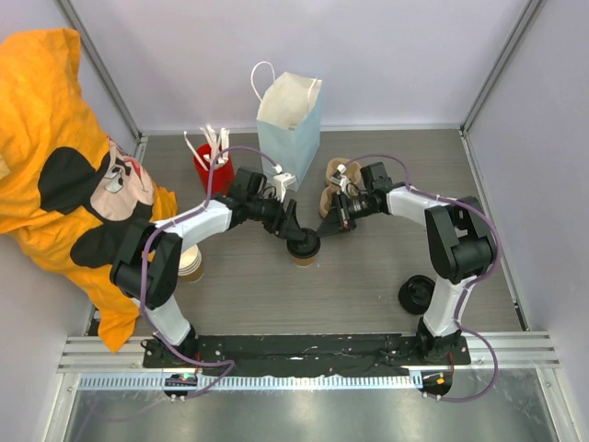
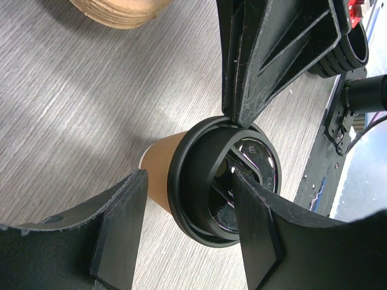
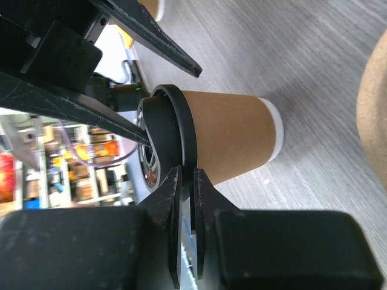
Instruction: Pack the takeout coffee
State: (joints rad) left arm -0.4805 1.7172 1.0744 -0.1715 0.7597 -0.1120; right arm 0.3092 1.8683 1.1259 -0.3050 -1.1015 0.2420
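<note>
The takeout coffee [image 1: 304, 245], a tan-brown paper cup with a black lid, stands upright on the grey table between both arms. My right gripper [image 1: 328, 226] reaches in from the right. In the right wrist view its fingers [image 3: 187, 172] are pinched on the edge of the lid, with the cup body [image 3: 230, 139] just beyond. My left gripper [image 1: 293, 230] comes from the left. In the left wrist view it [image 2: 190, 176] stands open astride the cup [image 2: 162, 160]: one finger [image 2: 121, 229] is clear of the cup wall, the other [image 2: 260, 223] crosses in front of the lid.
A pale blue paper bag [image 1: 290, 124] stands open at the back. A red holder with white sticks [image 1: 212, 166] is to its left. Brown cup carriers [image 1: 337, 170] lie behind the right gripper. Stacked lidless cups [image 1: 190, 262] sit left, loose black lids [image 1: 419, 295] right. An orange cloth [image 1: 55, 138] hangs at far left.
</note>
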